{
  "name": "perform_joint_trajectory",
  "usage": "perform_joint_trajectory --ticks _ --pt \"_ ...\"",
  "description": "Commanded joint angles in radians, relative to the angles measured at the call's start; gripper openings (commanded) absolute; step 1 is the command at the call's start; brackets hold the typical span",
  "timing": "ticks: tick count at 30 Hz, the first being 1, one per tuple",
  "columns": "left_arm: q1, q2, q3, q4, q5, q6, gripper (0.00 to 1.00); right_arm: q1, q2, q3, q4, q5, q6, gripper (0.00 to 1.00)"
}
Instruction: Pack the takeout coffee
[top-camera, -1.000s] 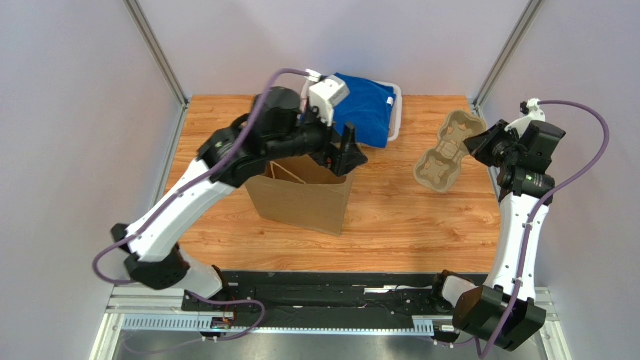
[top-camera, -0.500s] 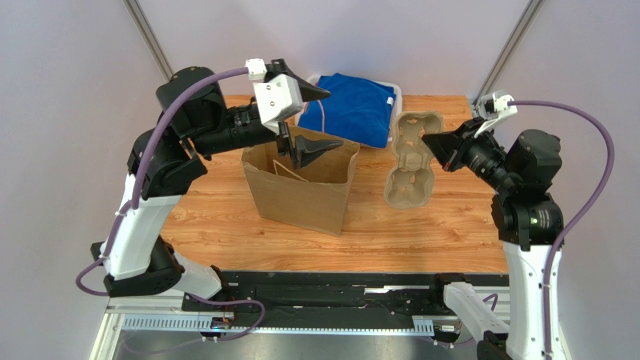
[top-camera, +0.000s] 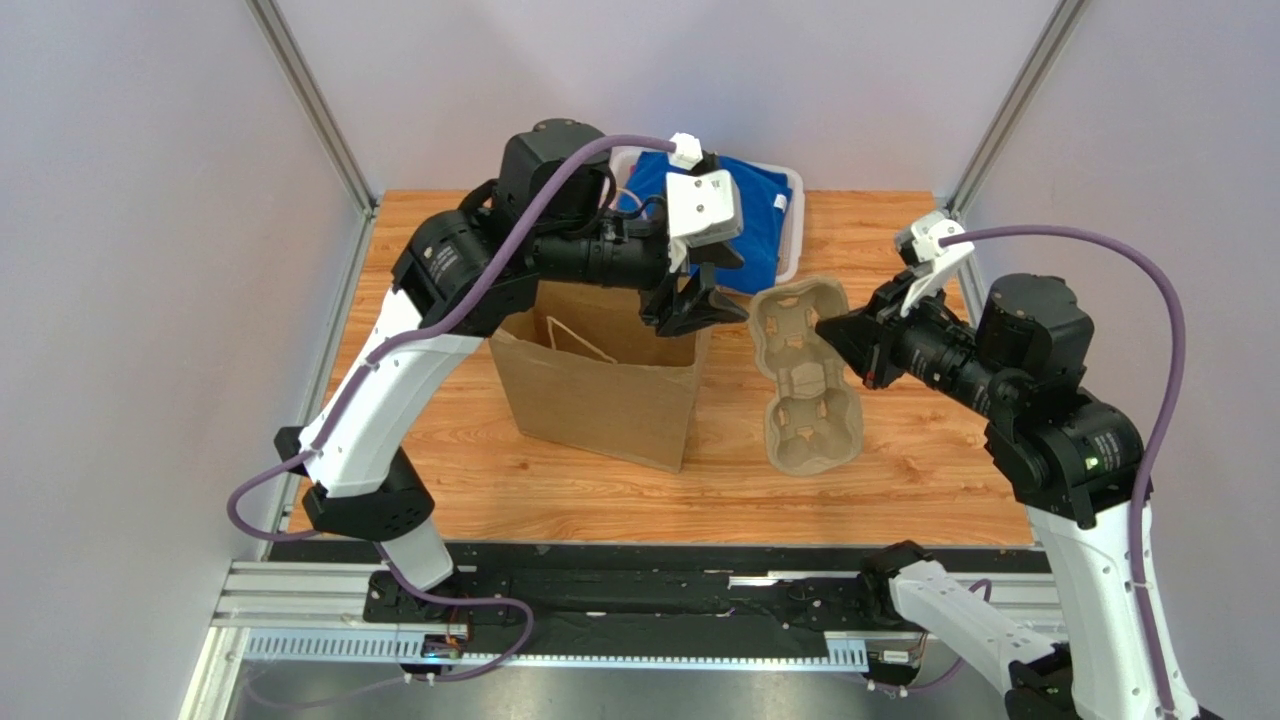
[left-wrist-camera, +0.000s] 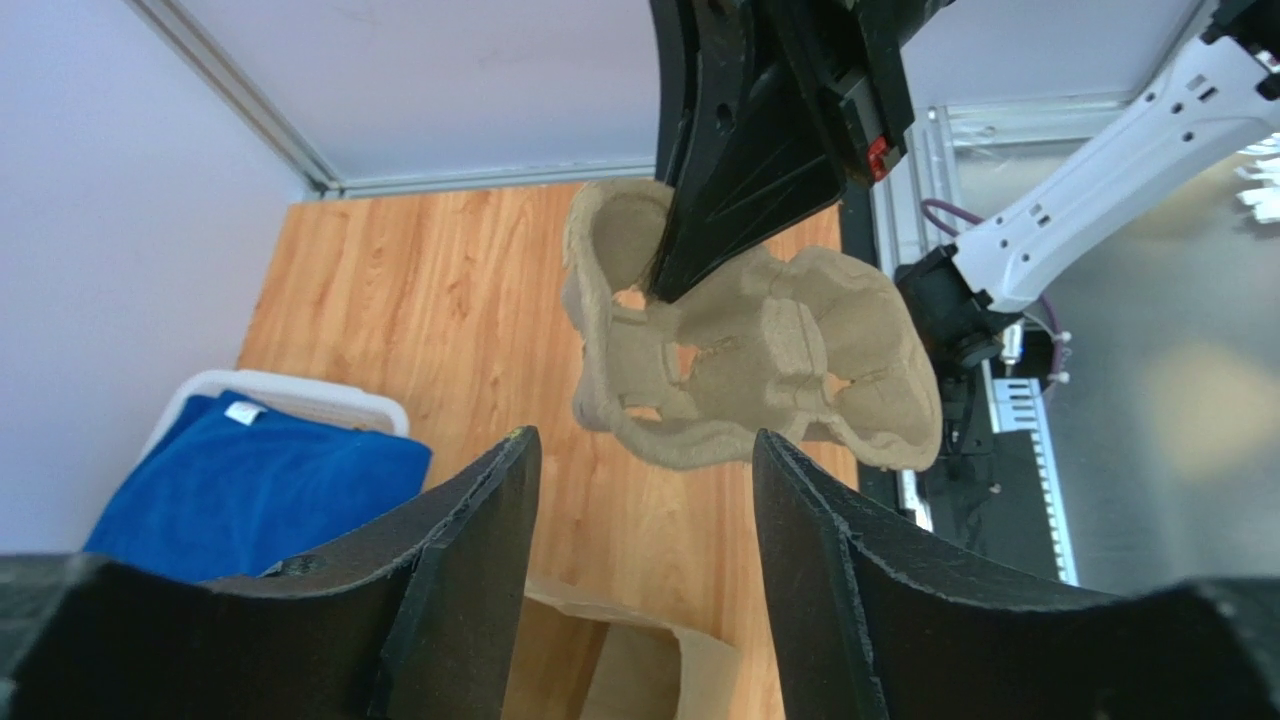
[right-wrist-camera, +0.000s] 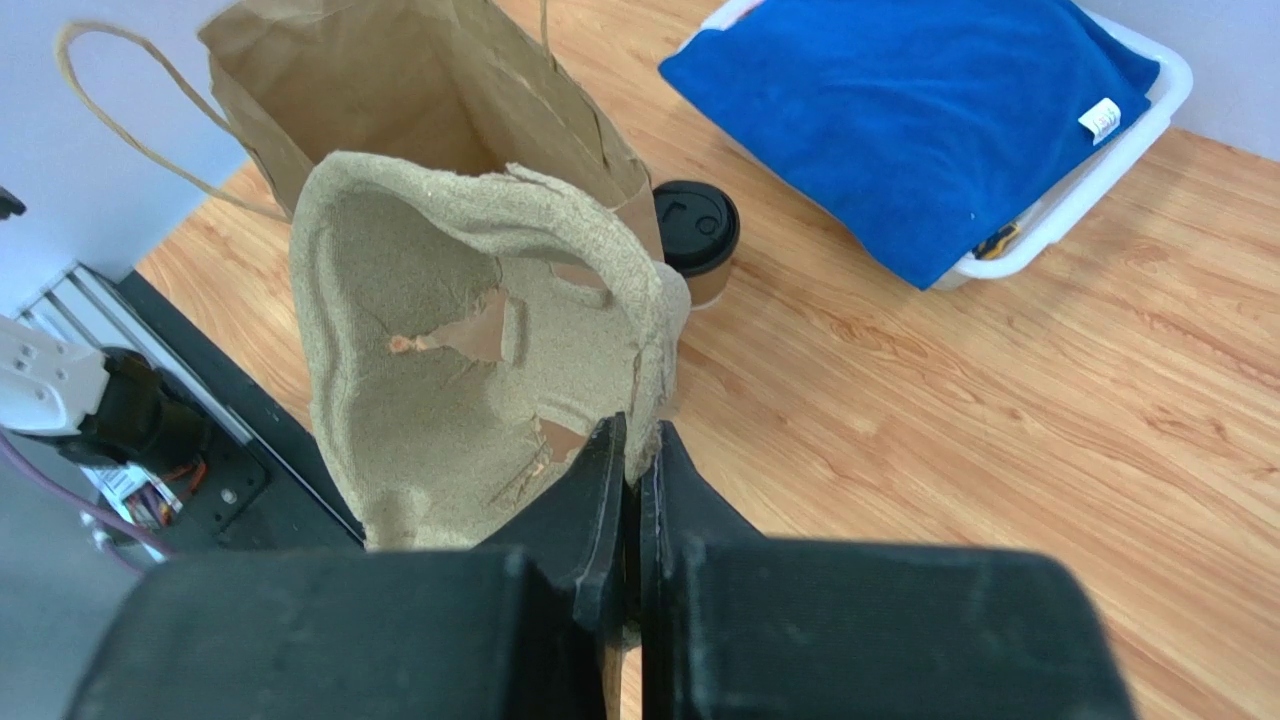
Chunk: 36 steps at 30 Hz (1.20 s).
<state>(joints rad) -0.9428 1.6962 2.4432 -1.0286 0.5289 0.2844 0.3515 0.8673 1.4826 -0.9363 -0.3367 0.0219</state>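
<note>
**Coffee cup stands beside the bag, carrier held in the air**

One takeout coffee (right-wrist-camera: 696, 237) stands upright on the wooden table (top-camera: 902, 465) with its black lid on. It is just beside the open paper bag (right-wrist-camera: 406, 75), between the bag and the white tray (right-wrist-camera: 1120, 158). Whether the cup touches the bag cannot be told. In the top view the cup is hidden behind the left arm.

The right gripper (right-wrist-camera: 634, 450) is clamped tight on the edge of the one tan pulp carrier (right-wrist-camera: 451, 360). The carrier hangs tilted above the table, right of the bag, and has torn holes in its pockets. From the right wrist it blocks much of the bag's near side.

The left gripper (left-wrist-camera: 643, 450) hovers over the bag's far right corner. Its fingers (left-wrist-camera: 451, 570) stand moderately apart with nothing between them, and it faces the carrier.

One blue cloth (right-wrist-camera: 902, 105) fills the tray at the far edge. The bag has a thin loop handle (right-wrist-camera: 90, 90).
</note>
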Motion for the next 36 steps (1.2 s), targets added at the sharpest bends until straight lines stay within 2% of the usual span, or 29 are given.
perform_joint_trajectory --ticks 1,9,25,28,34,36 --pt "-0.034 -0.004 0.033 0.021 0.006 -0.057 0.59 0.073 0.015 0.067 -0.039 0.067 -0.108 0.00" --pt "-0.062 0.020 -0.006 0.019 -0.027 -0.100 0.53 0.175 0.033 0.102 -0.068 0.130 -0.204 0.00" --pt "-0.070 0.071 -0.021 -0.004 -0.104 -0.143 0.43 0.228 0.025 0.107 -0.053 0.179 -0.252 0.00" --pt "-0.071 0.072 -0.029 -0.008 -0.099 -0.146 0.34 0.234 0.025 0.099 -0.049 0.197 -0.252 0.00" --pt "-0.071 0.072 -0.038 -0.011 -0.112 -0.142 0.27 0.234 0.024 0.088 -0.033 0.225 -0.247 0.00" --pt "-0.071 0.072 -0.036 -0.011 -0.118 -0.137 0.21 0.234 0.021 0.085 -0.030 0.226 -0.244 0.00"
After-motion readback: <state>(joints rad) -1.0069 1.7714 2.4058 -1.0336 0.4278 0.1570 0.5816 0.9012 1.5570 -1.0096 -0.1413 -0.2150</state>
